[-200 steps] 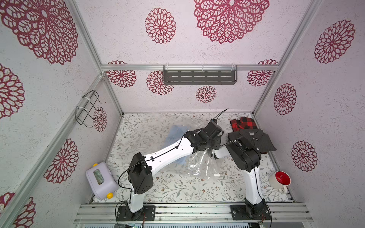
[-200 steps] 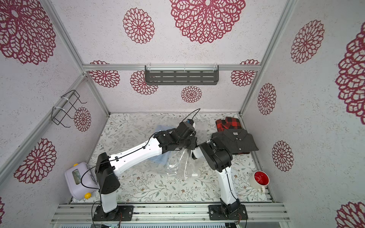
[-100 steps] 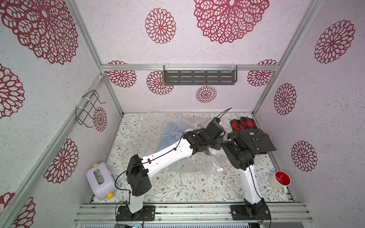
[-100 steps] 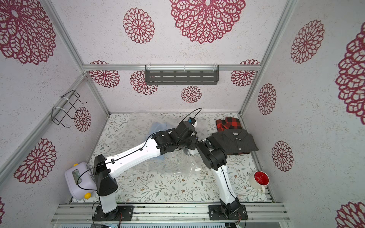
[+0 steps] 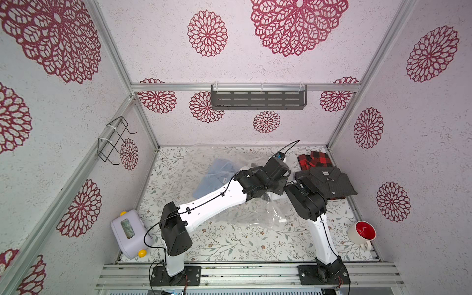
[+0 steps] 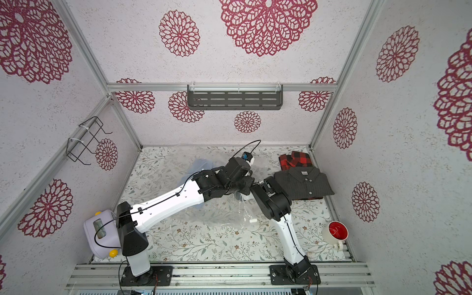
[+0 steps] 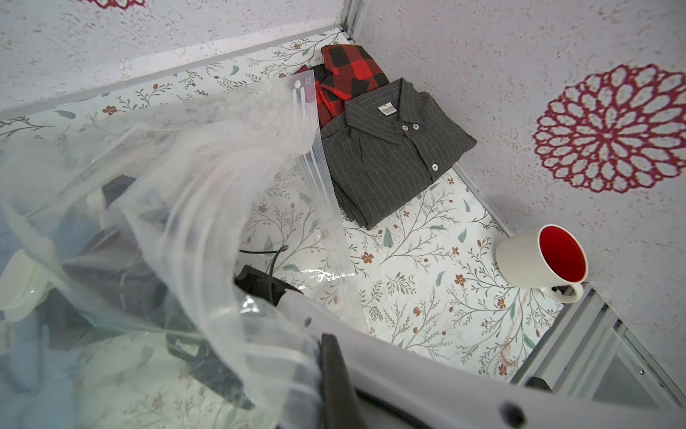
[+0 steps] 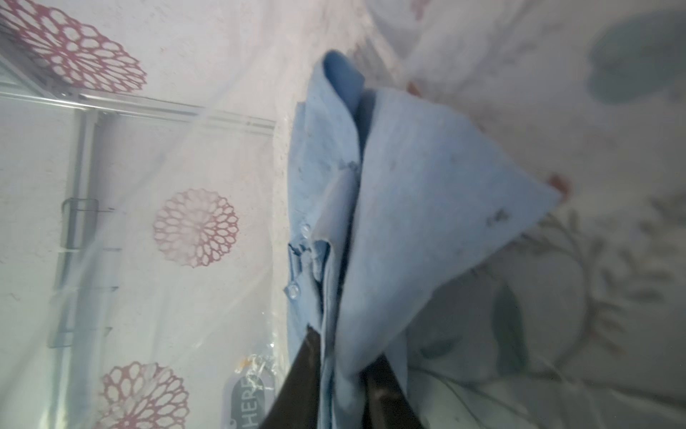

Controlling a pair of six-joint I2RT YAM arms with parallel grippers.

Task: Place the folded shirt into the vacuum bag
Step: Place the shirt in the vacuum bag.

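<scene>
Mug (image 5: 361, 231): 4 o'clock, outside the work
Bag (image 5: 255, 214): across table centre, mouth toward 3 o'clock
Left gripper (image 7: 328, 349): clamped tight on the raised bag rim
Right gripper (image 8: 343, 349): reached into the bag, jaws partly apart astride a fold of blue shirt (image 5: 217, 173); pinching or slack, cannot tell
Blue shirt: under the film, centre toward 11 o'clock
Progress: judged nearly done; left to do, letting go and pulling out
Grey shirt (image 5: 327, 182): 2 o'clock, unbagged
Hidden: both grippers behind arms in both top views; bag outline faint
</scene>
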